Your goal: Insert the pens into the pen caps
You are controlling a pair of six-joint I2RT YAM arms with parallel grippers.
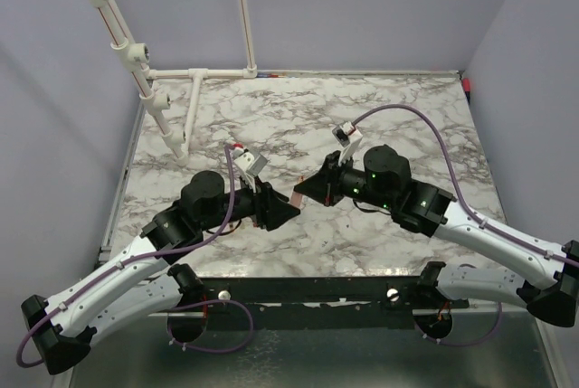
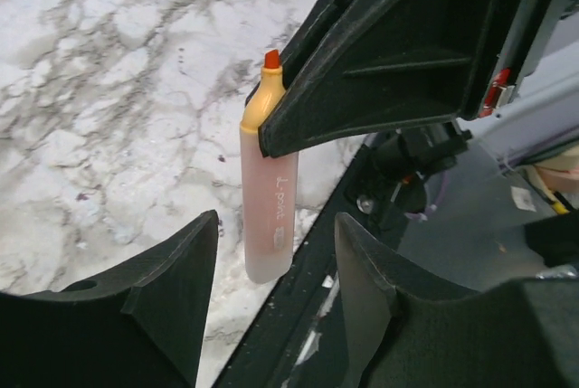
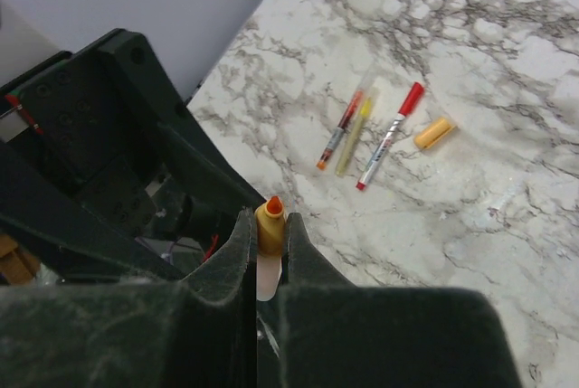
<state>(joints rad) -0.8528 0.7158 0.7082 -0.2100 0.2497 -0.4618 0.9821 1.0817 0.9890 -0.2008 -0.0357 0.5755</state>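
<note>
Evidently a mid-air hand-over: the right end effector [image 3: 268,228] is pinched tight on the pen [image 2: 269,216] at its yellow neck, the orange tip poking just past its fingertips. The left end effector [image 2: 276,223] stands roughly half open, its fingers flanking the pink barrel without touching. Next, probably: close the left gripper on the barrel, then open the right to let go.

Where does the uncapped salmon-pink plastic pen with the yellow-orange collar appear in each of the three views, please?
Top external: salmon-pink pen, a small speck near the picture's centre.
Left wrist: centre of frame, upright, orange tip uppermost.
Right wrist: bottom centre, pinched in the right gripper.
Shared landmark: the white marble-patterned tabletop.
</note>
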